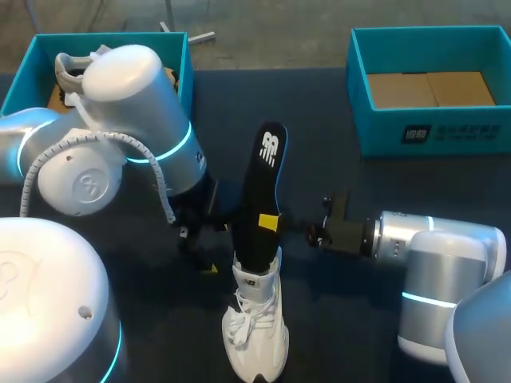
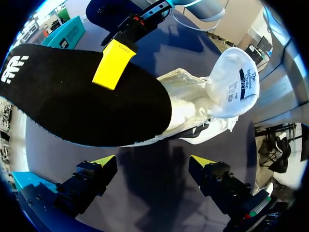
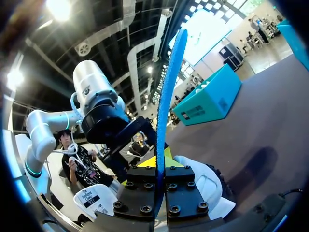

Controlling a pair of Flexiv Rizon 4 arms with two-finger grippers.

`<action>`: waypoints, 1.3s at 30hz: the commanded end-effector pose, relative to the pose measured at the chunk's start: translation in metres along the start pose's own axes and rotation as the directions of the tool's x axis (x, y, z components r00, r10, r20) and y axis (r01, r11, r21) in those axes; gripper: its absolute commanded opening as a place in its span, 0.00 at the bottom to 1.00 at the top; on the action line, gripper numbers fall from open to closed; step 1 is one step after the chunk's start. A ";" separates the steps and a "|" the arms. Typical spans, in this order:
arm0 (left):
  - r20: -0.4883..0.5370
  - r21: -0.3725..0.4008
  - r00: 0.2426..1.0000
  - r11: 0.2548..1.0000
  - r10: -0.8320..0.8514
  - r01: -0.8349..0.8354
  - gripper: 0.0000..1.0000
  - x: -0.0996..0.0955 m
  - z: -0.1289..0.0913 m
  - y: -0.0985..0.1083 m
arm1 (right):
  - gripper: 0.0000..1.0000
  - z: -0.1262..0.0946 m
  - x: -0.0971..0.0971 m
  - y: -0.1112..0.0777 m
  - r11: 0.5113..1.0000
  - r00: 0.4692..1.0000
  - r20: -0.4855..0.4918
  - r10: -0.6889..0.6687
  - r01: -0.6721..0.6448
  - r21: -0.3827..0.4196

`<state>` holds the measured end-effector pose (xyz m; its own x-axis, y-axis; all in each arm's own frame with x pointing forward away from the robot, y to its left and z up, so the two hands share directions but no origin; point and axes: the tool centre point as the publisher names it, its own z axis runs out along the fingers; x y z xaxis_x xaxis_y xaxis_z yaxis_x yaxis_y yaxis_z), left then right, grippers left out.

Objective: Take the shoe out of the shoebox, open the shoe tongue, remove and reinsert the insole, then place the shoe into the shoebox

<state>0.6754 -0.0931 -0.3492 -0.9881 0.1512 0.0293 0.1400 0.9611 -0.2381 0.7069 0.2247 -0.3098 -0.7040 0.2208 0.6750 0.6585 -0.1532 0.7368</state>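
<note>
Black insole [image 1: 267, 187] sticking up out of white shoe [image 1: 257, 327], clamped by right pincer [image 1: 275, 224]. Left pincer [image 2: 152, 162] released, just beside shoe, grasping nothing. Shoe upright on dark surface [image 1: 343, 319].

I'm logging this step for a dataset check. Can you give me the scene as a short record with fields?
shoe: white, on the table, in neither box
insole: black, upright, lower end at the shoe's opening
right tool: shut on the insole
left tool: open, beside the shoe, empty
left shoebox: teal, partly behind left arm
right shoebox: teal, no shoe inside
</note>
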 end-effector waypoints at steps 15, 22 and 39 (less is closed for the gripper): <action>0.001 -0.022 1.000 1.000 -0.007 0.007 1.00 -0.001 0.004 -0.003 | 0.00 0.000 -0.002 -0.005 1.000 1.000 -0.028 0.000 0.000 0.027; 0.001 -0.022 1.000 1.000 -0.007 0.007 1.00 -0.001 0.004 -0.003 | 0.00 -0.003 -0.004 -0.009 1.000 0.999 -0.030 -0.014 0.014 0.001; 0.001 -0.022 1.000 1.000 -0.007 0.007 1.00 -0.001 0.004 -0.003 | 0.00 -0.001 0.002 -0.014 0.999 0.999 -0.040 -0.037 0.036 -0.019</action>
<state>0.6758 -0.0969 -0.3518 -0.9889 0.1450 0.0309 0.1349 0.9664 -0.2190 0.6977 0.2248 -0.3188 -0.7389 0.1844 0.6481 0.6264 -0.1665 0.7615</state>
